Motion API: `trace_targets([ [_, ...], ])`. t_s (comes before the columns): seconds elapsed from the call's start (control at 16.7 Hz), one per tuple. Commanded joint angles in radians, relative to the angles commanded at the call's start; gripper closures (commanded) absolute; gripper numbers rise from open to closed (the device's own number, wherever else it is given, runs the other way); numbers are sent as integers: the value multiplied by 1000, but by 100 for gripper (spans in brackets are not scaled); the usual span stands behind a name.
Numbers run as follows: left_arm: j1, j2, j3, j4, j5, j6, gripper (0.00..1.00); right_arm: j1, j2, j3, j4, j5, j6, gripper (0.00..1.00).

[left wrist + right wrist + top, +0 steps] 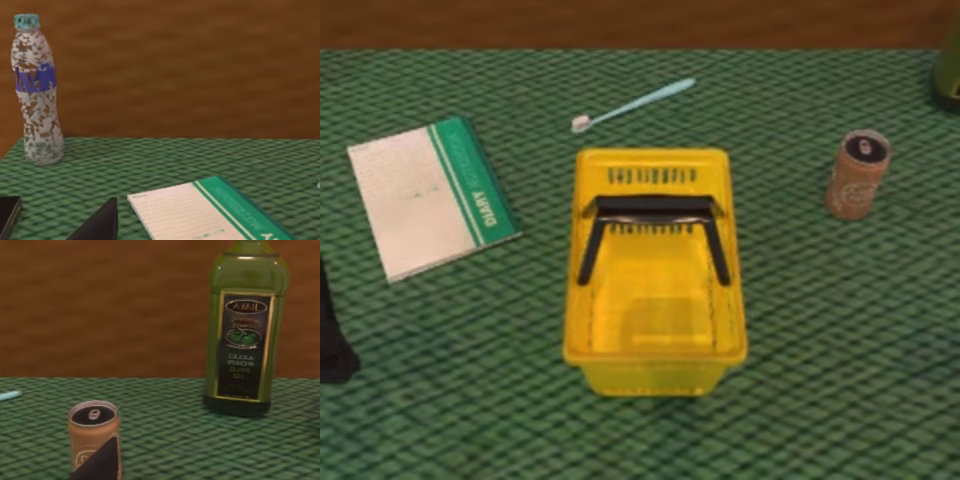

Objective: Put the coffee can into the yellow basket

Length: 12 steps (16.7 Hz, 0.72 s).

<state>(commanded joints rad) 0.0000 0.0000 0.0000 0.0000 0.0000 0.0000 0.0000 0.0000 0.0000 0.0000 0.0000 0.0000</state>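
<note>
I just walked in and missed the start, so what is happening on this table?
Nothing is being handled yet. The coffee can stands upright on the green table to the right of the yellow basket, apart from it; the basket holds nothing. The left arm sits parked at the table's left edge. The right gripper is near the can, not gripping it.

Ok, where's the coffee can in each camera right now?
Top view: the coffee can stands upright right of the yellow basket, apart from it.
Left wrist view: not in it.
Right wrist view: the can is low in the foreground, partly behind a dark fingertip.
Shared landmark: the green oil bottle, also at the top view's far right corner.
</note>
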Motion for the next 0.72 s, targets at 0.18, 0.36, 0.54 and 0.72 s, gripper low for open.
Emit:
trace_targets([
  [0.18, 0, 0, 0, 0, 0, 0, 0, 2, 8, 8, -5, -2, -2, 0],
  [0.36, 0, 0, 0, 0, 0, 0, 0, 21, 87, 85, -54, -14, -21, 0],
  [0.54, 0, 0, 0, 0, 0, 0, 0, 47, 243, 238, -150, -29, -57, 0],
  [0.72, 0, 0, 0, 0, 0, 0, 0, 71, 459, 450, -280, -38, -103, 0],
])
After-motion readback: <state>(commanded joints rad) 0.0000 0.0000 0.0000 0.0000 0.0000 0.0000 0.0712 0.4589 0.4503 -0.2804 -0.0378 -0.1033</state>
